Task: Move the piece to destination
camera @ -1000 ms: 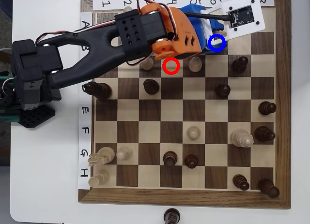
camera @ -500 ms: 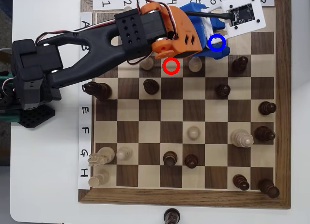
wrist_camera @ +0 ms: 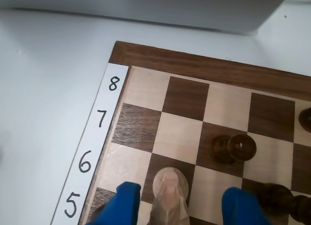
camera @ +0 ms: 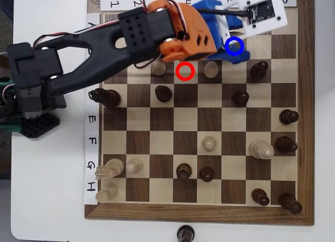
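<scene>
The piece [wrist_camera: 170, 193], a pale cream carved chess piece, stands upright between my two blue fingers [wrist_camera: 121, 205] at the bottom of the wrist view, with a visible gap on each side. My gripper [wrist_camera: 181, 205] is open around it. In the overhead view the orange and blue gripper [camera: 222, 48] hangs over the board's top rows and hides the piece. The blue ring [camera: 235, 54] marking the destination lies right at the gripper's blue end. The ring does not show in the wrist view.
A red ring [camera: 185, 70] marks a square between two cream pawns [camera: 158, 68] [camera: 211, 69]. Dark pieces stand close by [wrist_camera: 235, 147] [wrist_camera: 277, 196] [camera: 259, 69] [camera: 241, 98]. The board's dark rim [wrist_camera: 204, 64] and number strip [wrist_camera: 99, 120] lie to the left and far side.
</scene>
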{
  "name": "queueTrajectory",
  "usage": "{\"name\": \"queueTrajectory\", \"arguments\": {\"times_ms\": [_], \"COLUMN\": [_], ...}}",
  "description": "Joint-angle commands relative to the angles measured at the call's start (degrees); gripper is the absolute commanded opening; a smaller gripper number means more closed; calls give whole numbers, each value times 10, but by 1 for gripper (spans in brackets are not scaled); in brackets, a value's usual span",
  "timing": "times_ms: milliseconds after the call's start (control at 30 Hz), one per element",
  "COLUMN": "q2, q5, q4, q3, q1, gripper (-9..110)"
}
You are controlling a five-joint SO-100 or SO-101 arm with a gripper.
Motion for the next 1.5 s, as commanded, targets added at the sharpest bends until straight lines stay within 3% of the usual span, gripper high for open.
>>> {"name": "queueTrajectory", "arguments": {"times_ms": [0, 200, 367, 667, 1033, 1467], "q2": [224, 272, 316, 417, 563, 722], "q5": [171, 86, -42, -229, -507, -766], "q4": [33, 62, 72, 101, 48, 21], "q3": [-144, -182, -181, -132, 65, 352], "q1": [-21, -39, -39, 33, 220, 500], "gripper": [23, 24, 25, 23, 19, 18]}}
